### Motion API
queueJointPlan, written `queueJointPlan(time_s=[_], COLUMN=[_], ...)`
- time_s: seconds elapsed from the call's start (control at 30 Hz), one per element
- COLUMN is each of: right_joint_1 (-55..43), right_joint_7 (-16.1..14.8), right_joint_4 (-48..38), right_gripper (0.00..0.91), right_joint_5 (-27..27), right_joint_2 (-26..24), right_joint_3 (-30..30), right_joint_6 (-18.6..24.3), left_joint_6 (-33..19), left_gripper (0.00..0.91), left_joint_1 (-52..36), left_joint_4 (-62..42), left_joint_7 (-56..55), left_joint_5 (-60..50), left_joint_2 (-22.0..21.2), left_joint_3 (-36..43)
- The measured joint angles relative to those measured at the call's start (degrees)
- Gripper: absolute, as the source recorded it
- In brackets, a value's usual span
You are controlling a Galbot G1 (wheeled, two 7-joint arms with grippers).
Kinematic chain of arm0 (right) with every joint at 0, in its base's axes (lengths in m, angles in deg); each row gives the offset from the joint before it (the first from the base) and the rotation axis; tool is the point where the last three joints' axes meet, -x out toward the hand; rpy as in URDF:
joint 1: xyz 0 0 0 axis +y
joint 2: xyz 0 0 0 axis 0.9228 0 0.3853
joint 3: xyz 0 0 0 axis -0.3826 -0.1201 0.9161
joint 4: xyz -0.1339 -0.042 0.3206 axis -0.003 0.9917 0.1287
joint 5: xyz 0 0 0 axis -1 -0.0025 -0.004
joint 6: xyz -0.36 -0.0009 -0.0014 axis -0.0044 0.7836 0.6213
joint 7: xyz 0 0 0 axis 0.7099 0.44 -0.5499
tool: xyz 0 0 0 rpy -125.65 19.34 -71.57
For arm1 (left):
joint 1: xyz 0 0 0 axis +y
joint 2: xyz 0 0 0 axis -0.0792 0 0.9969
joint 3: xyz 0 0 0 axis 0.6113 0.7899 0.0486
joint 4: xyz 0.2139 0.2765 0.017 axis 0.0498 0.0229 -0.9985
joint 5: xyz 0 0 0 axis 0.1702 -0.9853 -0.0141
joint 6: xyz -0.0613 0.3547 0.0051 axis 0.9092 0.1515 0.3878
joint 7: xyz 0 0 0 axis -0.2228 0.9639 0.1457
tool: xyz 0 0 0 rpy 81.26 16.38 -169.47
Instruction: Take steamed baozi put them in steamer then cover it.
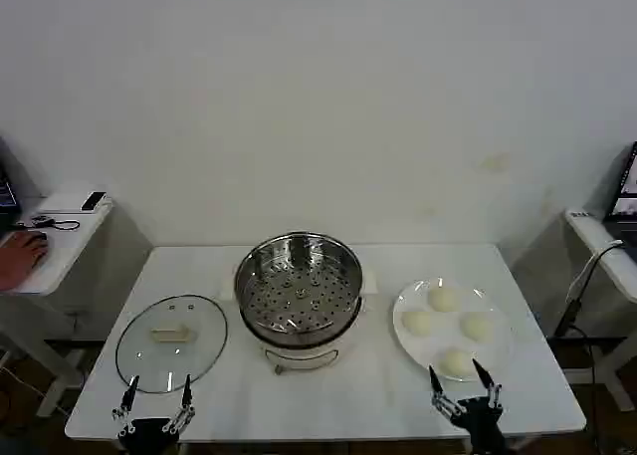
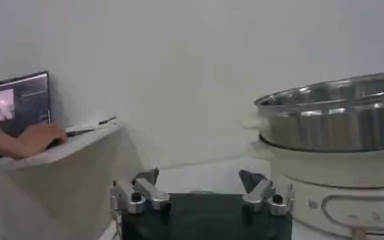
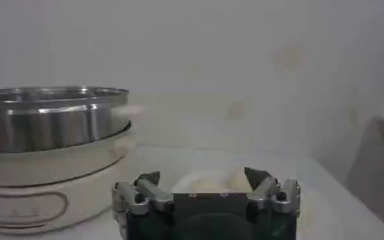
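Several cream-white baozi (image 1: 442, 300) lie on a white plate (image 1: 402, 326) at the table's right. The shiny steamer (image 1: 299, 288) with its perforated tray stands uncovered at the middle. The glass cover (image 1: 171, 341) with a cream handle lies flat on the table to the left. My left gripper (image 1: 156, 395) is open at the front edge, just before the cover. My right gripper (image 1: 461, 378) is open at the front edge, just before the plate. In the left wrist view my gripper (image 2: 198, 181) faces past the steamer (image 2: 332, 124). In the right wrist view my gripper (image 3: 203, 179) faces a baozi (image 3: 208, 182).
The white table (image 1: 378, 385) has bare room in front of the steamer. Side desks stand to the left (image 1: 60, 238) and right (image 1: 601, 242). A person's hand (image 1: 20, 254) rests on the left desk. A white wall rises behind the table.
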Motion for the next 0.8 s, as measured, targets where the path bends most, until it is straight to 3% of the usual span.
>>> queueJointPlan(time_s=[0.23,0.43,0.8], right_joint_1=[-6.43,-12.43,-26.31], right_joint_7=[-1.82,-6.97,-24.59], right_joint_4=[-2.11,-4.79,-13.89], right_gripper=[0.907,0.907,0.907], right_joint_5=[-5.95,-11.67,-21.50], right_joint_2=[-5.90,-13.82,-30.64], right_joint_3=[2.60,3.64,-2.13], right_joint_6=[-6.47,-13.14,-18.05], left_joint_6=[4.44,6.28,7.89], left_gripper=[0.907,0.907,0.907], left_joint_1=[-0.96,-1.63,-1.39], left_joint_4=[3.38,4.35,6.56], left_joint_7=[1.45,2.34,2.17], left_joint_5=[-1.31,-3.29,-6.09], left_joint_2=[-0.17,-0.44,-1.46], left_joint_3=[-0.74,-1.16,-0.54])
